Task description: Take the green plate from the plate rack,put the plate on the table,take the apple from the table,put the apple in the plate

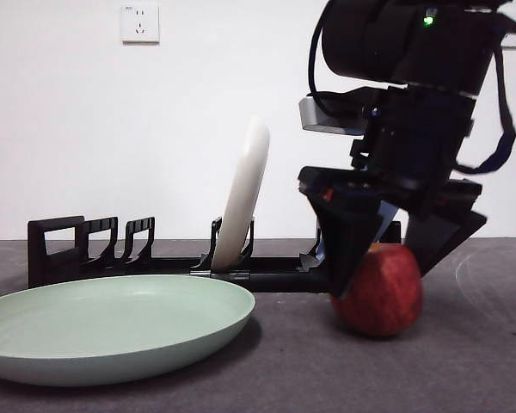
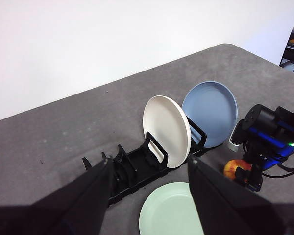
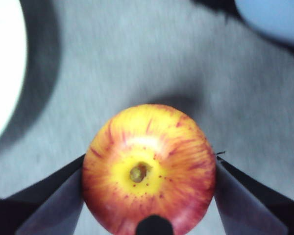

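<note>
Lying flat near the front edge of the table point(image 1: 464, 370), the green plate point(image 1: 112, 331) is out of the plate rack point(image 1: 77, 249), and just beside it the apple point(image 1: 380, 291) stands on the bare grey top. The right gripper point(image 1: 387, 258) has its two jaws spread either side of the apple, touching or almost touching its flanks. Farther back the cream-white plate point(image 1: 241, 202) stands upright in the rack with the blue plate point(image 2: 210, 111) to the right of it, while the left gripper point(image 2: 149, 196) hangs high above, jaws apart.
</note>
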You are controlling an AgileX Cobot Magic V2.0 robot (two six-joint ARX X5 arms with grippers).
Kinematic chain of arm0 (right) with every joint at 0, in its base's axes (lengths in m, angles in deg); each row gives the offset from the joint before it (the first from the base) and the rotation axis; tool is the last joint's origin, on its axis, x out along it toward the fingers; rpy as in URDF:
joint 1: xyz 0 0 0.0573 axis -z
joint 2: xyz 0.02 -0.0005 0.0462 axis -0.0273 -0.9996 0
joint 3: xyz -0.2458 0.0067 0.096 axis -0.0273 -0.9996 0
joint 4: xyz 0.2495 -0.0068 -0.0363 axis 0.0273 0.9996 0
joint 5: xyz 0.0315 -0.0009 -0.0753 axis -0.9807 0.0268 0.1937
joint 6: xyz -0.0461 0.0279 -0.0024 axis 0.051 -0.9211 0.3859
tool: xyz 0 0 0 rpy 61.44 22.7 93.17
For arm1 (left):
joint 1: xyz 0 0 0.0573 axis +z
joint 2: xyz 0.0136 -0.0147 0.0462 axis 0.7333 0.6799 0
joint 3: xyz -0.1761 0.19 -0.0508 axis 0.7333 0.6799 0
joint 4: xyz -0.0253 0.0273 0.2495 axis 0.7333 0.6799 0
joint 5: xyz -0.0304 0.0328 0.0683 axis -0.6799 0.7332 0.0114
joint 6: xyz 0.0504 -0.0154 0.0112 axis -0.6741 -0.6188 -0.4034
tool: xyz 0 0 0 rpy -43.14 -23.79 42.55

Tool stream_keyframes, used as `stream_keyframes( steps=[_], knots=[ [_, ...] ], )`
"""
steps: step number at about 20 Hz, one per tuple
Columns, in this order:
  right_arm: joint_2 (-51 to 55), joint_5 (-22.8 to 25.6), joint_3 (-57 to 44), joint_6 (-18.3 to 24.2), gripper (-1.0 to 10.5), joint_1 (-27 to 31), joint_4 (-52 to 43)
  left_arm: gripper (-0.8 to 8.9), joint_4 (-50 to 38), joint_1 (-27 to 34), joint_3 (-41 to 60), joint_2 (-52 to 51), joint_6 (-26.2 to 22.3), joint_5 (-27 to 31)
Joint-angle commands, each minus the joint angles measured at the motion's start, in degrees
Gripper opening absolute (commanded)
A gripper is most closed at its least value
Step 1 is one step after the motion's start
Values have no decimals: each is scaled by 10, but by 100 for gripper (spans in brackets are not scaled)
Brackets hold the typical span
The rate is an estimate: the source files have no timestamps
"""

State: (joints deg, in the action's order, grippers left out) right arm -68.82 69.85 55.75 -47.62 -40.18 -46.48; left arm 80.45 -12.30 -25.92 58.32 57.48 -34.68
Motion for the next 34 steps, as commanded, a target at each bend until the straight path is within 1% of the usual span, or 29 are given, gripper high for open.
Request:
stream_keyframes(
  steps=[1,3,5,7,9,10,11,13,15,18,19,21,23,25,29,34],
  knots=[
    [-1,0,44,-3,-9,-1,39,260,-1,-1,0,-3,-7,0],
    [10,-2,96,-1,-9,-1,85,260,-1,-1,0,-3,-7,0],
    [27,-35,144,9,-9,-6,115,260,-1,-1,0,-3,-7,0],
    [43,-113,196,12,-9,-9,140,260,0,-1,0,-3,-7,-5],
    [48,-196,239,14,-9,-19,154,260,0,-1,0,-2,-7,-23],
    [48,-231,259,14,-10,-28,158,260,0,-1,0,-2,-7,-38],
    [48,-249,272,14,-10,-38,159,260,0,-1,0,-3,-7,-49],
    [48,-251,285,14,-10,-69,151,260,0,-1,0,-3,-7,-65],
    [46,-245,285,14,-11,-102,133,260,0,-1,0,-3,-7,-65],
    [37,-182,285,11,-10,-146,109,260,0,-1,0,-3,-7,-65],
    [31,-170,285,11,-11,-156,100,260,0,-1,0,-3,-6,-65],
    [16,-168,285,9,-11,-170,75,260,0,-1,0,-3,-6,-65],
    [-7,-158,285,9,-11,-177,50,260,0,-1,0,-2,-7,-70],
    [-41,-154,285,6,-11,-176,28,260,0,-1,0,-3,-7,-87],
    [-105,-152,285,5,-11,-176,16,260,0,-1,0,-3,-7,-91],
    [-173,-123,285,5,-11,-176,15,260,0,-1,0,-3,-7,-91]
  ],
)
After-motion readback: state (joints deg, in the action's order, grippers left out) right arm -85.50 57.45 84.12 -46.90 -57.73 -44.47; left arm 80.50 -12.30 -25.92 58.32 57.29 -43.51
